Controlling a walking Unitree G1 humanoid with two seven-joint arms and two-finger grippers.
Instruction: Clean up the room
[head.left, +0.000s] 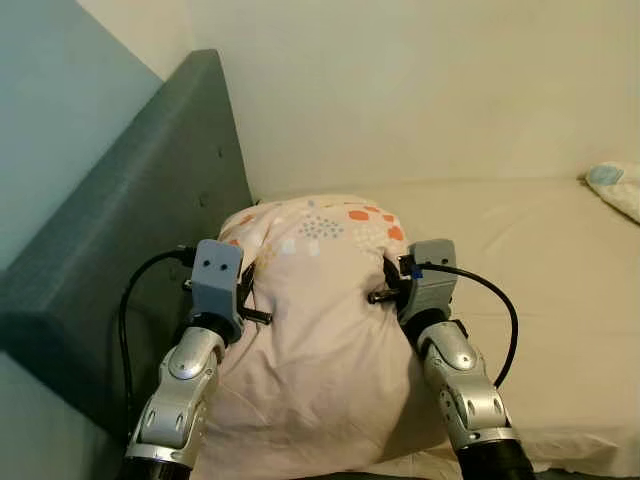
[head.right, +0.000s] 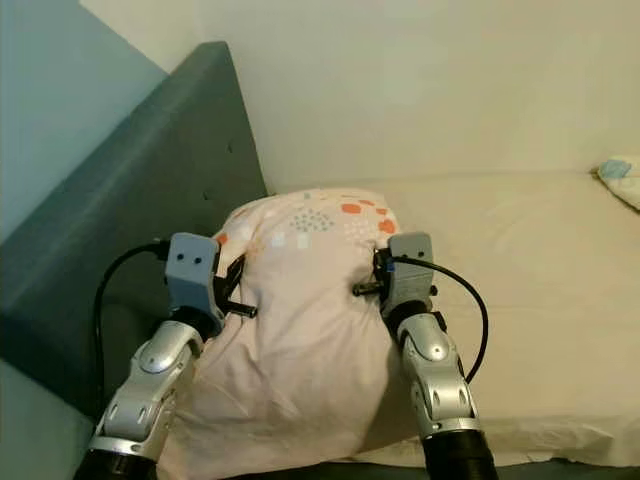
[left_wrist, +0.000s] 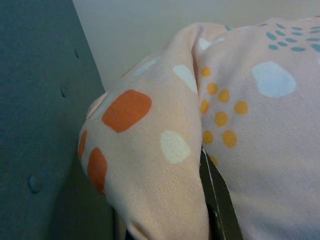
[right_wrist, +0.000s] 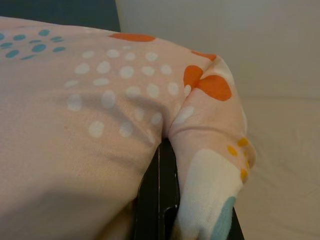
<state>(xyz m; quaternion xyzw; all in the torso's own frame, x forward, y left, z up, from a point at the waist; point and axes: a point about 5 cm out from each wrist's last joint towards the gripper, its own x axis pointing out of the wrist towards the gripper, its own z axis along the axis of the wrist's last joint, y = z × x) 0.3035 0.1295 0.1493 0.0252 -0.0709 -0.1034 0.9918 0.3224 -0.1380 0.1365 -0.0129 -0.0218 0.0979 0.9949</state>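
- Pink spotted pillow (head.left: 320, 320) at bed's (head.left: 560, 300) head end, near grey headboard (head.left: 130, 230).
- Left gripper (head.left: 245, 285) pinching pillow's left corner.
- Right gripper (head.left: 390, 275) clamped on its right corner.

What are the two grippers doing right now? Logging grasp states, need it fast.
Left gripper: shut on the pillow, pinching its fabric beside the headboard.
Right gripper: shut on the pillow's other side.
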